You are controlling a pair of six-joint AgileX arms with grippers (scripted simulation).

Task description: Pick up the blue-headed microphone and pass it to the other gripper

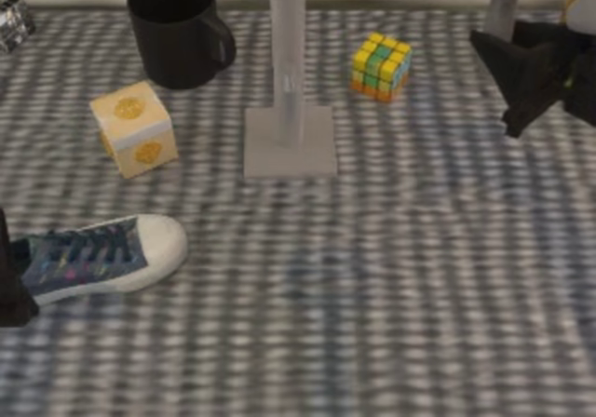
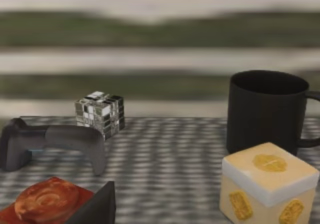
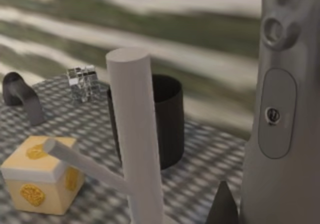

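Only the silver-grey handle of the blue-headed microphone (image 1: 503, 3) shows, at the far right of the table by the top edge; its blue head is out of view. In the right wrist view the handle (image 3: 277, 114) rises large and close. My right gripper (image 1: 491, 86) is closed on it and holds it. One black fingertip (image 3: 222, 209) sits right beside the handle, which is between the fingers. My left gripper (image 1: 11, 291), the other gripper, rests at the table's left edge beside a sneaker. It is open, with one finger (image 2: 100, 206) showing.
A pale-grey post on a square base (image 1: 289, 110) stands mid-table. A black mug (image 1: 177, 28), a cream cube with yellow marks (image 1: 135, 128), a colourful puzzle cube (image 1: 381, 66) and a mirrored cube (image 1: 11, 19) lie around it. A sneaker (image 1: 102, 254) lies front left. A grey game controller (image 2: 50, 141) lies on the table in the left wrist view.
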